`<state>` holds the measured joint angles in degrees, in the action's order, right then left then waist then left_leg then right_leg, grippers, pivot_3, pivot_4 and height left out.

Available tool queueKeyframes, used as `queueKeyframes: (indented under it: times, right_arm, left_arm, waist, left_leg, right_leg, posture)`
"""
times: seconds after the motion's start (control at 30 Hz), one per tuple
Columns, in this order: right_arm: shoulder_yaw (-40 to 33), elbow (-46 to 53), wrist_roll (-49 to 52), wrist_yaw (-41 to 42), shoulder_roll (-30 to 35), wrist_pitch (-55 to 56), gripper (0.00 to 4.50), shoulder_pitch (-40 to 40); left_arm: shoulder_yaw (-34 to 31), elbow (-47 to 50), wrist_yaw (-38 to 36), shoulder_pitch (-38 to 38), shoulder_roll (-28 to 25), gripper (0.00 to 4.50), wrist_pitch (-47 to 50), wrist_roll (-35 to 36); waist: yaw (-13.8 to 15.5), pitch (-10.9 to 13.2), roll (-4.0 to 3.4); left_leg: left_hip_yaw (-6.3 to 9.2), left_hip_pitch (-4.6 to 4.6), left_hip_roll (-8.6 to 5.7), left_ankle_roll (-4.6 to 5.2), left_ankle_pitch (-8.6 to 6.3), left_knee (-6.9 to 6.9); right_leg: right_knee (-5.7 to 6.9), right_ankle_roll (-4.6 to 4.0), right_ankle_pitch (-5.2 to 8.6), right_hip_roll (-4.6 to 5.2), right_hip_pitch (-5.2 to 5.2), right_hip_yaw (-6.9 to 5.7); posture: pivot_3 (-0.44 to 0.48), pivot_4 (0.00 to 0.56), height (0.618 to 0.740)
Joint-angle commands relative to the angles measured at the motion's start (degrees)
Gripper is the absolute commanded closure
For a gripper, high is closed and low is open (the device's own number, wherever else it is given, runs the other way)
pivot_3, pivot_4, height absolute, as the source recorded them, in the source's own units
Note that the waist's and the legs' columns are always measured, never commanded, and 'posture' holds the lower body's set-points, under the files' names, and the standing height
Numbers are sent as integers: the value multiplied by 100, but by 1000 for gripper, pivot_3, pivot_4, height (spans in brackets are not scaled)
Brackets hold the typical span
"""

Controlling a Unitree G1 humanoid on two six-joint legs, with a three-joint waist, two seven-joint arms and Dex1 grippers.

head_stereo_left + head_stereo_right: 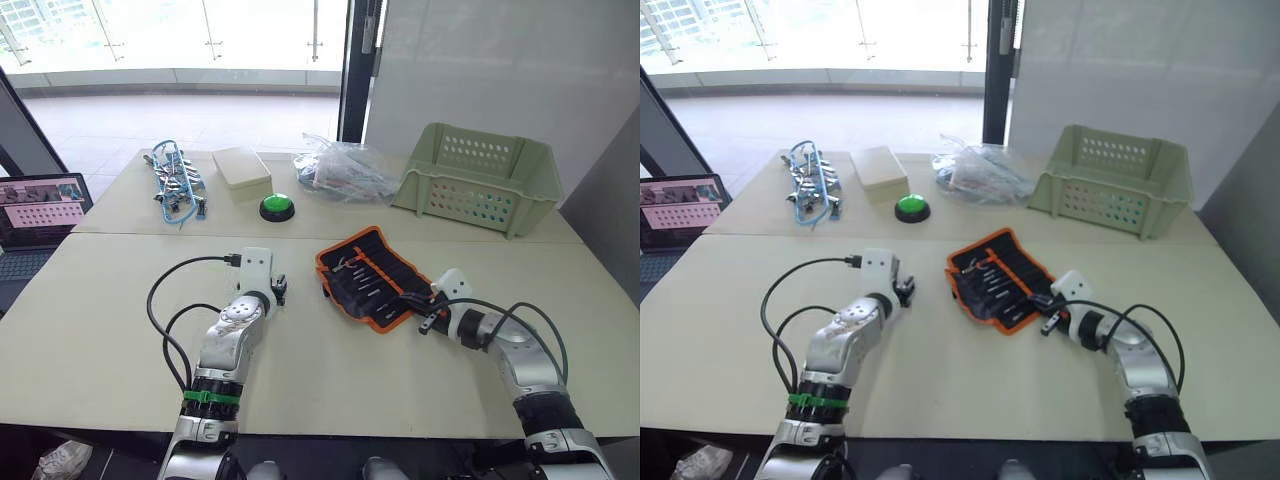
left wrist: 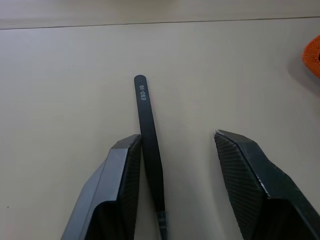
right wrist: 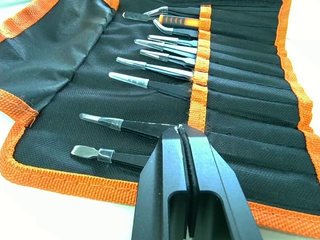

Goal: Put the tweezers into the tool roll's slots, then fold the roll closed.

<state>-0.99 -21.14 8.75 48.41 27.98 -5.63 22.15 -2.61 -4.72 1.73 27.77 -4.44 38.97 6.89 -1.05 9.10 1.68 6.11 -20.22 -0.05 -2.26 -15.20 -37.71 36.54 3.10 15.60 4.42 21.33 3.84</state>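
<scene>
The right gripper (image 3: 181, 131) was pressed shut, its two black fingers meeting with nothing visible between them, tips resting over the near edge of the tool roll (image 3: 240, 85). The roll lay unrolled and flat on the table (image 1: 100, 330), orange edging all round. Just ahead of the closed tips, tweezers (image 3: 150, 85) sat tucked under the orange slot band, their points sticking out toward the open flap; two lay just beside the fingertips, the others further ahead of them, one with an orange grip.

The left gripper (image 2: 177, 142) stood wide apart over bare tabletop, well away from the roll. One loose black tweezer (image 2: 149, 145) lay between its fingers, touching the inner face of one finger (image 2: 122, 180) and clear of the other, its rounded end pointing out beyond the tips.

Beyond the left gripper, a green button (image 1: 277, 206), a pale box (image 1: 241, 168) and a tangle of blue-and-silver clips (image 1: 177, 184) sat far off. Beyond the right gripper stood a pale green basket (image 1: 480, 180), with a clear plastic bag (image 1: 345, 170) beside it.
</scene>
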Motion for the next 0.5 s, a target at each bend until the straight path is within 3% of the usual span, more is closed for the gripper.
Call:
queueKeyframes:
  times: [0.03, 0.13, 0.5]
  right_arm:
    - [153, -179, -125, -26, 32, -241, 4500, -177]
    - [159, -152, -121, -28, 33, -253, 4500, -203]
    - [211, -299, -135, -46, -31, -206, 4500, -79]
  left_arm:
    - [-32, 67, 13, -94, 22, 3512, 34, -39]
    - [-53, 236, -5, -235, -1, 4477, 28, -69]
    - [279, 1209, -878, -622, -820, 4477, -411, -117]
  waist:
    - [-1, 0, 0]
    - [0, 0, 0]
    - [-17, 2, -1]
  left_leg:
    - [0, 0, 0, 0, 0, 0]
    - [0, 0, 0, 0, 0, 0]
    - [0, -1, 1, 0, 0, 4]
  right_leg:
    - [0, 0, 0, 0, 0, 0]
    - [-1, 0, 0, 0, 0, 0]
    - [-3, 1, 0, 0, 2, 0]
  posture:
    - [0, 150, 740]
    - [0, 150, 740]
    - [0, 150, 740]
